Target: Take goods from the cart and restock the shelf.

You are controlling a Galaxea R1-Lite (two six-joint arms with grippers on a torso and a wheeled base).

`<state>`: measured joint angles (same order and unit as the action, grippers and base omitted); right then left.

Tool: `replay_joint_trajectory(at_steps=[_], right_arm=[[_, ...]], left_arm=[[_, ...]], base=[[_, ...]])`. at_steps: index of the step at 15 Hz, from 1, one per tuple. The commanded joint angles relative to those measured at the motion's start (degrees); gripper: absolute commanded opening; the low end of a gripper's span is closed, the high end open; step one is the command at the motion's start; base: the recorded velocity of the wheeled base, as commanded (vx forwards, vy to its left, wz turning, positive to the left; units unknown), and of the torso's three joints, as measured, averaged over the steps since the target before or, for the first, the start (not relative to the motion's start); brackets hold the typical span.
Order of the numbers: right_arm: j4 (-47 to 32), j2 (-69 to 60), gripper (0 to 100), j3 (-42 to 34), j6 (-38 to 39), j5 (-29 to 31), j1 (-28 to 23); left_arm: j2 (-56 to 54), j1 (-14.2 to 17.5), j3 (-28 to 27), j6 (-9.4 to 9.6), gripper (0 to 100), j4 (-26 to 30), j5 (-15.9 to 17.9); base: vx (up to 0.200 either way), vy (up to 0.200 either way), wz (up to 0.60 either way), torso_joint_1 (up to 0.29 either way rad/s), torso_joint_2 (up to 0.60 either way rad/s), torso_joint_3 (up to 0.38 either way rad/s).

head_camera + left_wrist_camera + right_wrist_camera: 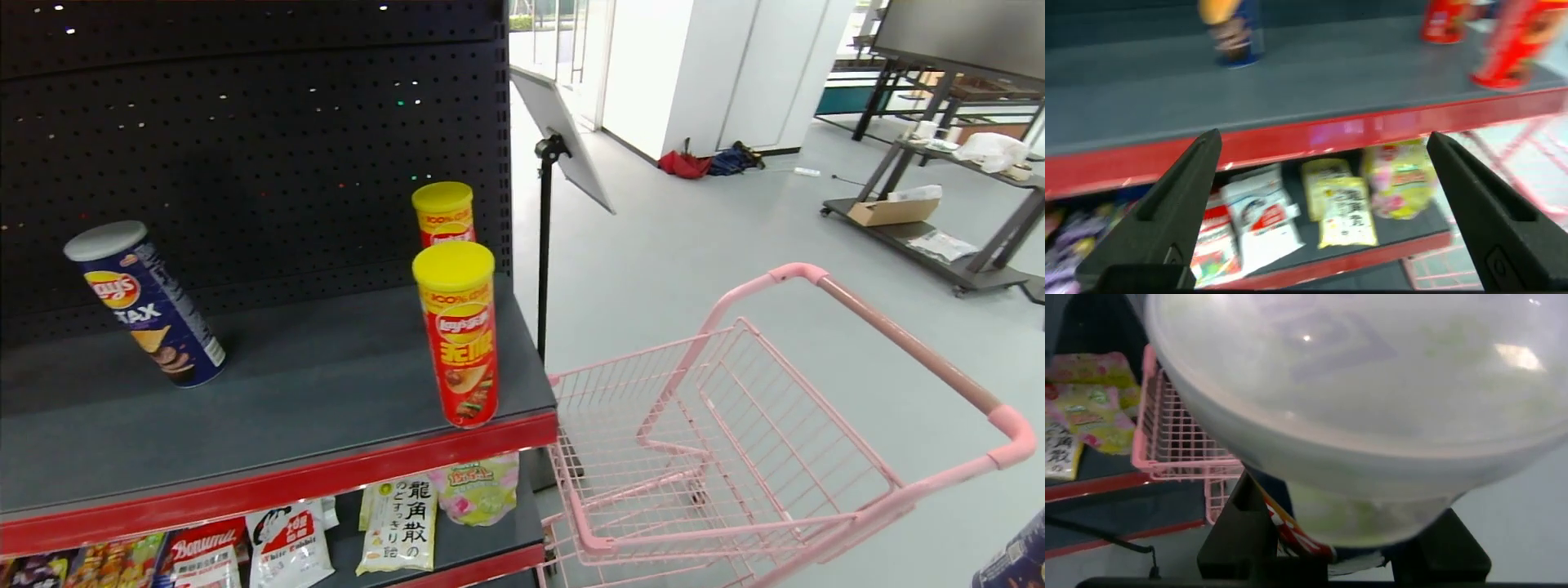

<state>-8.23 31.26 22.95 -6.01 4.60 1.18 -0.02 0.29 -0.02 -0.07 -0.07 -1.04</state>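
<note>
Tilted white panel [563, 135] on a black stand [544, 261], red bundle [684, 165] on the grey floor [694, 253] by a white wall [653, 73], cardboard box [890, 211] on a black rack [971, 273]

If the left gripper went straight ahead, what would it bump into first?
Probably the shelf's red front edge, which sits between the open fingers of the left gripper. The snack bags lie just under that line, and depth is hard to judge.

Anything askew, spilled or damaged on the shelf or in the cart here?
Nothing clearly wrong. The blue can on the top shelf seems to lean, probably just the head camera's angle. The front red can stands upright, very near the shelf's front edge.
</note>
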Motion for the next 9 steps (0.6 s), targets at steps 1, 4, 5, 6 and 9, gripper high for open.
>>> replay_joint_trajectory(at_steps=[1,4,5,6,9], right_arm=[[-0.03,0.12,0,-0.28,0.03,-0.03,0.05],[-0.03,0.12,0,-0.37,0.03,-0.03,0.05],[0.14,0.03,0,-0.63,0.03,-0.03,0.05],[0.14,-0.32,0,-0.72,0.03,-0.03,0.05],[0.23,-2.25,0,-1.95,0.21,-0.11,0.05]], left_arm=[[0.02,-0.03,0.02,-0.01,100,-0.01,-0.02],[0.02,-0.03,0.02,-0.01,100,-0.01,-0.02],[0.02,-0.03,0.02,-0.01,100,-0.01,-0.02],[0.02,-0.03,-0.06,-0.01,100,-0.01,-0.02],[0.02,-0.03,0.02,-0.01,100,-0.01,-0.02]], base=[[0.000,0.000,0.60,0.022,0.00,-0.002],[0.000,0.000,0.60,0.006,0.00,0.004],[0.000,0.000,0.60,0.007,0.01,-0.002],[0.000,0.000,0.00,0.000,0.00,0.000],[0.000,0.000,0.00,0.000,0.00,0.000]])
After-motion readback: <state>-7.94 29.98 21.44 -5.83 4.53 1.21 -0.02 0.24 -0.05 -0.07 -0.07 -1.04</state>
